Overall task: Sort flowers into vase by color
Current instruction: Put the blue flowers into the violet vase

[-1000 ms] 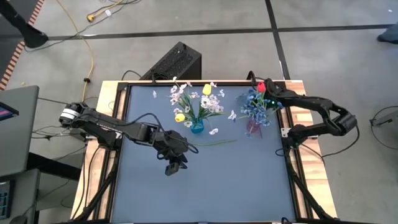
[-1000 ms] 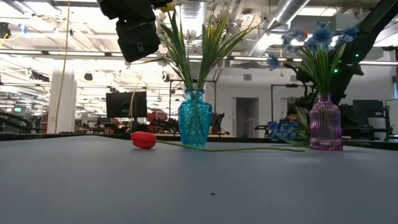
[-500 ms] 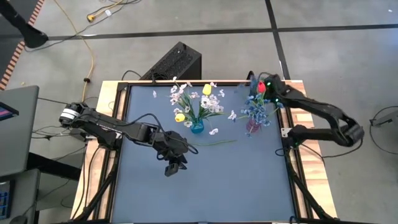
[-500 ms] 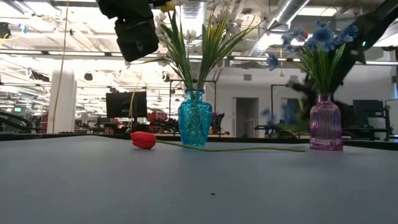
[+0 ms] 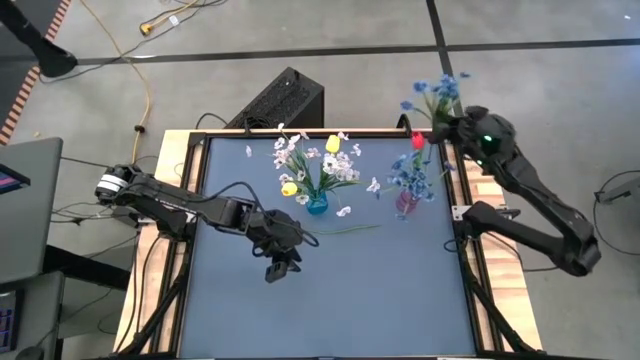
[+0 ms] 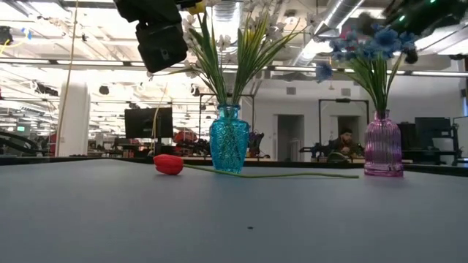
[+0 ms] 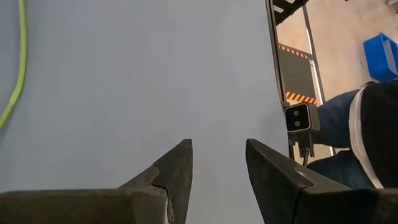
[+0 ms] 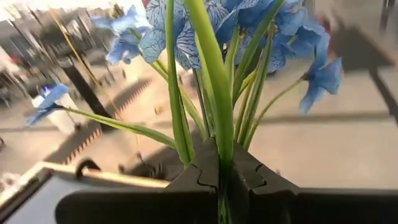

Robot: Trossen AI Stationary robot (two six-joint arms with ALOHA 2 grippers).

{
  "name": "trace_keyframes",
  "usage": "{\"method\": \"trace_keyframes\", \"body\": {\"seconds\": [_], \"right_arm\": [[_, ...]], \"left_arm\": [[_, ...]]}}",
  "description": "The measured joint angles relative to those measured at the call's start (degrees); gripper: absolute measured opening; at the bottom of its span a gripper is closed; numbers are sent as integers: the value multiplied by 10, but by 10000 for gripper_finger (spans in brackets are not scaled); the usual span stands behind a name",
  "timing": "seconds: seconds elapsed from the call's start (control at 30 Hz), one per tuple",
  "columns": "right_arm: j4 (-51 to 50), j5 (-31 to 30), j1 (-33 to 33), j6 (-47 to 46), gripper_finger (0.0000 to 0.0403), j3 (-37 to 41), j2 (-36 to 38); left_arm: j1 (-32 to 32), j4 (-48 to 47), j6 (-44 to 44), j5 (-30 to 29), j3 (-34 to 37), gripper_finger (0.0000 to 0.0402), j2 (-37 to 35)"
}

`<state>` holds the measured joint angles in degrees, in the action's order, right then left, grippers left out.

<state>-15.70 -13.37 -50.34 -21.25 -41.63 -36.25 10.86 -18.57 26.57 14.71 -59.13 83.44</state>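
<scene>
Between right hand [image 8: 219,186] fingers, pinched blue spray [image 8: 217,37] stems.

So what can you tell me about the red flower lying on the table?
The red flower is a closed, tulip-like bud that looks like plastic, on a long thin green stem. It lies flat on the grey table, in front of the blue vase. Nothing holds it; the left gripper hangs open above the table nearby.
</scene>
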Motion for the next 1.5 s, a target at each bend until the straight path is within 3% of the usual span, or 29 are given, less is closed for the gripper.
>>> {"method": "trace_keyframes", "body": {"seconds": [0.47, 0.67, 0.93, 1.5], "right_arm": [[-5, -187, 99, 18, 30, 31, 219], [66, -173, 120, -24, 30, 118, 303], [129, -147, 168, -57, 30, 214, 334], [132, -139, 234, 6, 30, 217, 334]], "left_arm": [[-1, 16, 9, -1, 0, 138, 0], [-1, 19, 20, -1, 0, 138, 0], [-1, 27, 39, -3, 0, 138, 0], [3, 27, 59, -4, 0, 138, 0]]}}
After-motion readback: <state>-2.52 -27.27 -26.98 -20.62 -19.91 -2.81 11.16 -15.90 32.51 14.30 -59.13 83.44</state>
